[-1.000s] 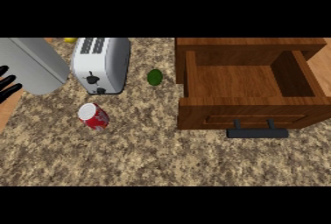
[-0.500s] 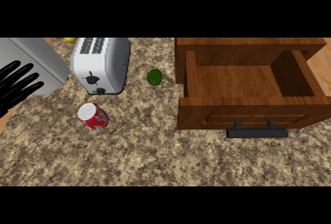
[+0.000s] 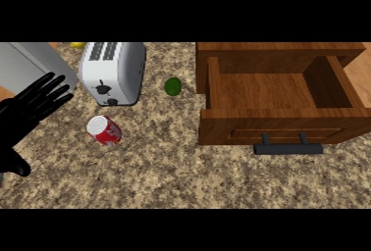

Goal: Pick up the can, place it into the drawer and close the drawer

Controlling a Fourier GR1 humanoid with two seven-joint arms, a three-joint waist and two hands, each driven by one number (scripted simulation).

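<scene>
A red can (image 3: 105, 131) with a white top stands on the speckled counter, left of centre. My left hand (image 3: 25, 115) is at the left edge, open with its fingers spread, a short way left of the can and apart from it. The wooden drawer (image 3: 279, 95) at the right stands pulled open, its inside bare, with a dark handle (image 3: 288, 147) on its front. My right hand does not show.
A white toaster (image 3: 112, 71) stands just behind the can. A small green object (image 3: 172, 86) lies between the toaster and the drawer. A grey appliance (image 3: 25, 66) fills the far left corner, with a yellow object (image 3: 77, 45) behind it.
My left hand has come further into view from the left edge, moving right toward the can. The can and drawer have not moved.
</scene>
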